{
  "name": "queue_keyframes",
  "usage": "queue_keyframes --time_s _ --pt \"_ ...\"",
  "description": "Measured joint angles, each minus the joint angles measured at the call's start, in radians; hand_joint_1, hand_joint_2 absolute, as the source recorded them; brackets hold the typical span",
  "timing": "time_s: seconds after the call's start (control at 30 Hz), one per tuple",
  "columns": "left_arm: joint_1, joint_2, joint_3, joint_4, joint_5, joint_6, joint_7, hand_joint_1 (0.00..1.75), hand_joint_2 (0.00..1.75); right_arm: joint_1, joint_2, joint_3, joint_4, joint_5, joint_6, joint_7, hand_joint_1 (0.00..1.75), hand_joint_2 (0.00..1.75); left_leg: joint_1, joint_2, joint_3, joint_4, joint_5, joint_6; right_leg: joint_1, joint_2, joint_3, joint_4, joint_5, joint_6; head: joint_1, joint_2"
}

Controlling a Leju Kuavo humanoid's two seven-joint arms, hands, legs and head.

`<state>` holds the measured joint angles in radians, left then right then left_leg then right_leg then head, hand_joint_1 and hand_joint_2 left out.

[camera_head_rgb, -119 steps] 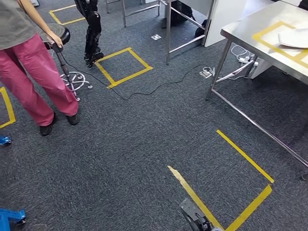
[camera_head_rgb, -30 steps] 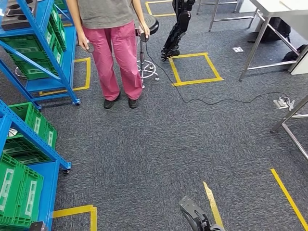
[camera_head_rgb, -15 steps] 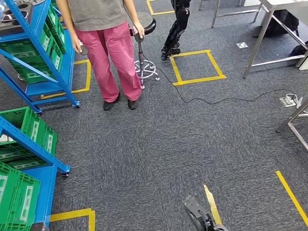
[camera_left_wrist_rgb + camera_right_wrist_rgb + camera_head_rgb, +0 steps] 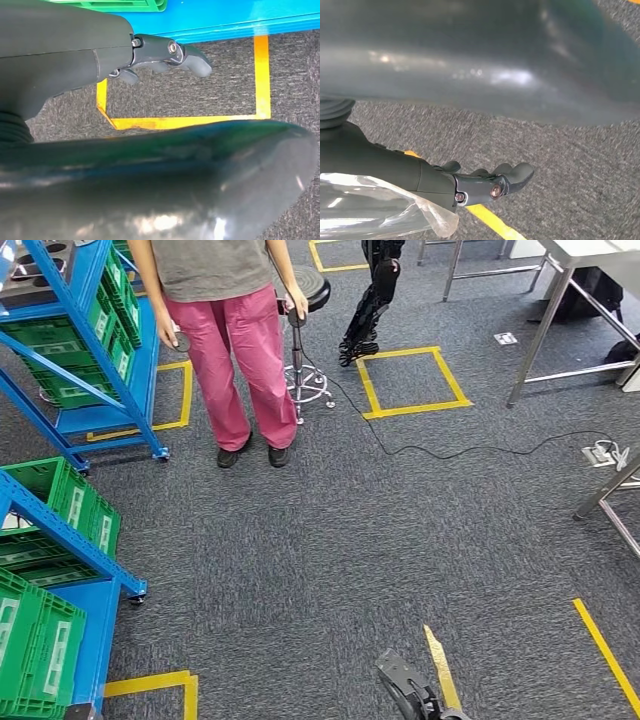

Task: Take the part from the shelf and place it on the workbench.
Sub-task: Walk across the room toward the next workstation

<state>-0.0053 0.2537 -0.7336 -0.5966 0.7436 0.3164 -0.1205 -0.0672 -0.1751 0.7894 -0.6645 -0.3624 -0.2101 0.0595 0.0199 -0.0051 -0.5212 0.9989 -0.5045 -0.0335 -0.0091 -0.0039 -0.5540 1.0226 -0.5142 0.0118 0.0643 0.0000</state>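
Left hand [image 4: 113, 55] hangs low beside the body, fingers [image 4: 188, 52] stretched out flat w/ nothing in them, so it's empty and ready for a pick. Right hand [image 4: 471, 182] is the same: fingers out straight over the carpet [image 4: 565, 165], nothing pinched. You've got clear plastic film [image 4: 376, 210] by that wrist; can't tell what it is, but the fingers aren't round it.

Both arms look parked down for walking, I'd say, not reaching. The near blue shelf [image 4: 68, 540] is off at the robot's left, w/ a yellow tape box [image 4: 260, 80] on the floor right at its foot. Prob. the standing mark, but you're not lined up yet.

Now the part itself: can't pick it out anywhere. My guess is it's in the shelving, so the pick isn't done yet.

Containers: green crates [image 4: 38, 640] fill the near shelf, white labels on their faces, insides hidden from this angle. More green crates [image 4: 72, 390] sit on the far blue rack. On top of that rack is a grey tray [image 4: 30, 265] w/ dark round pockets; contents too small to read.

Workbench [image 4: 562, 290] is away at the far right, well apart from the shelf, so expect a turn and a walk after the pick. Watch the person in pink trousers [image 4: 241, 360] by the stool [image 4: 306, 290], and the cable [image 4: 468, 452] across the floor.
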Motion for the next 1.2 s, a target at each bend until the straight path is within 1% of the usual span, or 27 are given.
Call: queue_keyframes --time_s 0.17,0.57,0.6,0.77,0.83,0.87,0.9,0.93,0.97,1.0,1.03,1.07,1.1,1.13,1.17,1.2 --pt "0.000 0.000 -0.006 0.000 0.005 0.002 -0.001 0.00 0.00 0.000 0.000 0.000 0.000 0.000 0.000 -0.001 0.00 0.00 -0.004 0.000 -0.001 0.003 -0.001 0.001 -0.004 0.000 0.001 -0.001 0.002 0.003 0.000 0.000" --pt "-0.001 0.002 -0.014 0.000 0.012 0.004 -0.005 0.00 0.00 0.000 0.000 0.000 0.002 0.000 0.000 -0.008 0.00 0.00 -0.006 0.000 -0.001 0.006 -0.003 0.005 -0.006 0.000 0.002 -0.002 0.002 0.005 0.000 0.000" --pt "-0.001 0.002 -0.014 0.000 0.012 0.004 -0.005 0.00 0.00 0.000 0.000 0.000 0.002 0.000 0.000 -0.008 0.00 0.00 -0.007 0.000 -0.001 0.008 -0.004 0.006 -0.007 0.000 0.002 -0.003 0.003 0.006 0.000 0.000" --pt "-0.001 0.006 -0.016 0.000 0.012 0.004 -0.006 0.00 0.00 0.000 0.002 0.000 0.002 0.000 0.001 -0.008 0.00 0.00 -0.011 0.000 -0.006 0.016 -0.008 0.027 -0.013 0.000 0.003 -0.008 0.007 0.020 -0.001 0.000" --pt "-0.001 0.008 -0.016 0.000 0.012 0.004 -0.006 0.00 0.00 -0.002 0.002 0.000 0.001 0.000 0.001 -0.008 0.00 0.00 -0.011 0.001 0.003 -0.006 0.003 0.038 -0.012 0.000 0.008 -0.017 0.008 0.028 -0.001 0.000" --pt "-0.002 0.008 -0.017 0.000 0.012 0.004 -0.006 0.00 0.00 -0.003 0.002 -0.001 0.001 0.000 0.001 -0.008 0.00 0.00 -0.008 0.002 0.012 -0.022 0.010 0.043 -0.012 0.001 0.003 -0.010 0.001 0.031 0.000 0.000" --pt "-0.004 0.008 -0.017 0.000 0.012 0.004 -0.006 0.00 0.00 -0.004 0.002 -0.001 0.002 0.000 0.001 -0.009 0.00 0.00 -0.005 0.003 0.020 -0.036 0.017 0.048 -0.011 0.002 -0.012 0.019 -0.015 0.034 0.002 0.000" --pt "-0.005 0.007 -0.018 0.000 0.012 0.004 -0.007 0.00 0.00 -0.004 0.002 -0.002 0.002 0.000 0.001 -0.009 0.00 0.00 -0.003 0.004 0.025 -0.044 0.020 0.050 -0.011 0.003 -0.040 0.071 -0.040 0.035 0.004 0.000" --pt "-0.007 0.007 -0.019 0.000 0.012 0.004 -0.007 0.00 0.00 -0.004 0.002 -0.002 0.002 0.000 0.001 -0.009 0.00 0.00 -0.003 0.004 0.026 -0.045 0.020 0.052 -0.012 0.003 -0.077 0.138 -0.066 0.037 0.004 0.000" --pt "-0.007 0.006 -0.021 0.000 0.012 0.004 -0.007 0.00 0.00 -0.003 0.002 -0.002 0.002 0.000 0.002 -0.009 0.00 0.00 -0.003 0.003 0.026 -0.044 0.018 0.052 -0.012 0.003 -0.114 0.201 -0.084 0.040 0.005 0.000" --pt "-0.007 0.004 -0.022 0.000 0.012 0.004 -0.007 0.00 0.00 -0.001 0.003 -0.002 0.003 0.000 0.002 -0.009 0.00 0.00 -0.003 0.003 0.027 -0.042 0.015 0.051 -0.014 0.003 -0.139 0.239 -0.086 0.044 0.005 0.000" --pt "-0.007 0.003 -0.023 0.001 0.012 0.004 -0.007 0.00 0.00 0.000 0.002 -0.002 0.004 0.000 0.002 -0.009 0.00 0.00 -0.001 0.001 0.029 -0.040 0.012 0.048 -0.015 0.003 -0.147 0.239 -0.067 0.048 0.005 0.000" --pt "-0.006 0.002 -0.023 0.001 0.012 0.004 -0.007 0.00 0.00 0.000 0.002 -0.003 0.006 0.000 0.002 -0.009 0.00 0.00 0.001 0.000 0.033 -0.037 0.006 0.044 -0.018 0.003 -0.134 0.200 -0.032 0.051 0.005 0.000" --pt "-0.006 0.002 -0.024 0.001 0.012 0.004 -0.007 0.00 0.00 -0.001 0.002 -0.004 0.007 0.000 0.002 -0.009 0.00 0.00 0.004 -0.001 0.037 -0.031 -0.002 0.037 -0.021 0.003 -0.108 0.135 0.007 0.055 0.005 0.000" --pt "-0.007 0.003 -0.024 0.002 0.012 0.004 -0.007 0.00 0.00 -0.003 0.003 -0.005 0.008 0.001 0.002 -0.009 0.00 0.00 0.005 -0.001 0.039 -0.024 -0.011 0.029 -0.021 0.003 -0.076 0.075 0.032 0.058 0.007 0.000" --pt "-0.008 0.003 -0.025 0.002 0.012 0.004 -0.007 0.00 0.00 -0.004 0.005 -0.005 0.009 0.001 0.002 -0.009 0.00 0.00 0.005 -0.002 0.038 -0.015 -0.019 0.021 -0.021 0.004 -0.052 0.031 0.042 0.054 0.007 0.000"
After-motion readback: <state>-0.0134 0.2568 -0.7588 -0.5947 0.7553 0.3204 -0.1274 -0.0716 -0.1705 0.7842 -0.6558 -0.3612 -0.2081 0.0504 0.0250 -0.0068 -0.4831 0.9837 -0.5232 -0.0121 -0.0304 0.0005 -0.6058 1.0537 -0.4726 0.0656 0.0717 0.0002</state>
